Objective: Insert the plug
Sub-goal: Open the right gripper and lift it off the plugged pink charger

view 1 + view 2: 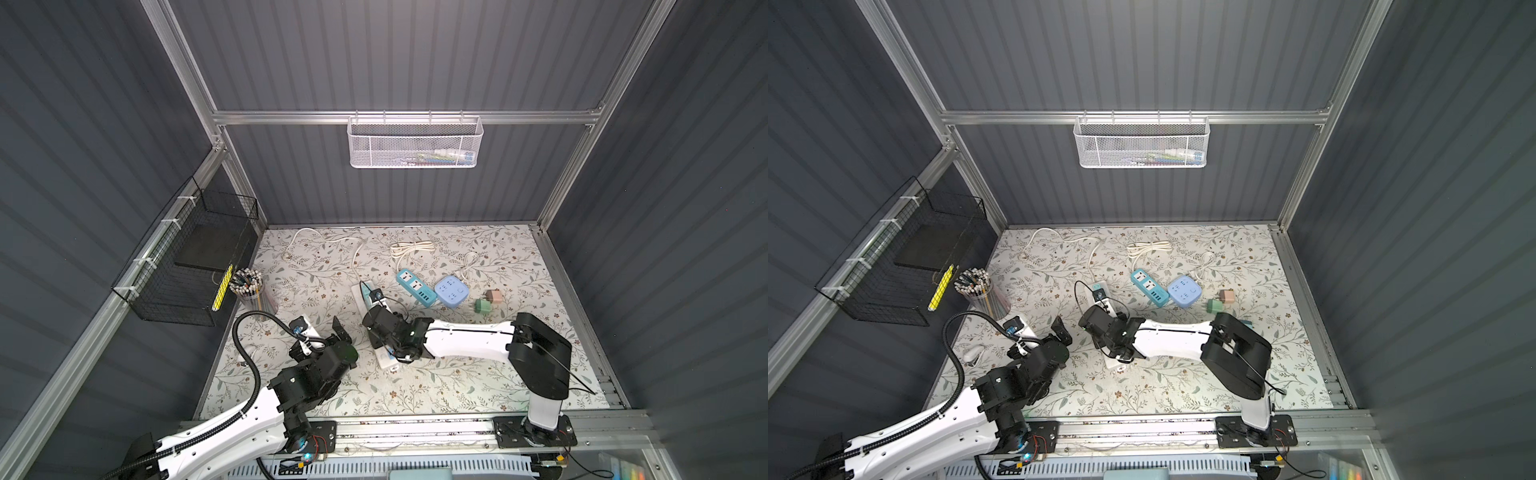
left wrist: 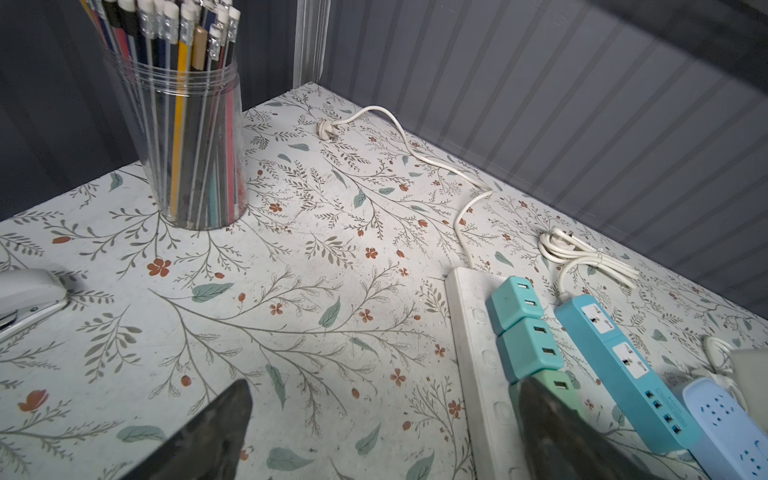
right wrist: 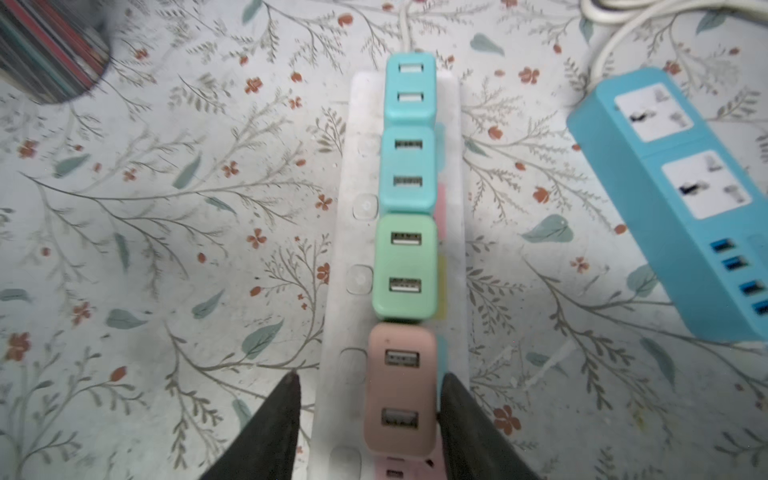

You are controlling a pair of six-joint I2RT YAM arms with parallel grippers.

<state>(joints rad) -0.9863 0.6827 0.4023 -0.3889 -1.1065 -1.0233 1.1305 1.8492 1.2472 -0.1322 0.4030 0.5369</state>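
Observation:
A white power strip point(image 3: 345, 232) lies on the floral table with a row of USB charger plugs standing on it: two teal point(image 3: 407, 168), one green point(image 3: 405, 266), then a pink plug point(image 3: 401, 390). My right gripper point(image 3: 370, 376) points down over the strip and is open, its jaws on either side of the pink plug. One finger stands clearly off the plug, out past the strip's edge, while the other is right at the plug's side. In both top views the right wrist point(image 1: 384, 326) covers the strip point(image 1: 358, 293). My left gripper point(image 1: 322, 332) hangs wide open and empty just left of the strip.
A blue power strip point(image 1: 415, 288), a light blue socket block point(image 1: 452, 291) and loose pink point(image 1: 494, 296) and green point(image 1: 482, 306) chargers lie to the right. A pencil cup point(image 1: 249, 286) and a stapler point(image 2: 29, 295) stand at the left. White cords point(image 1: 411, 249) trail toward the back wall.

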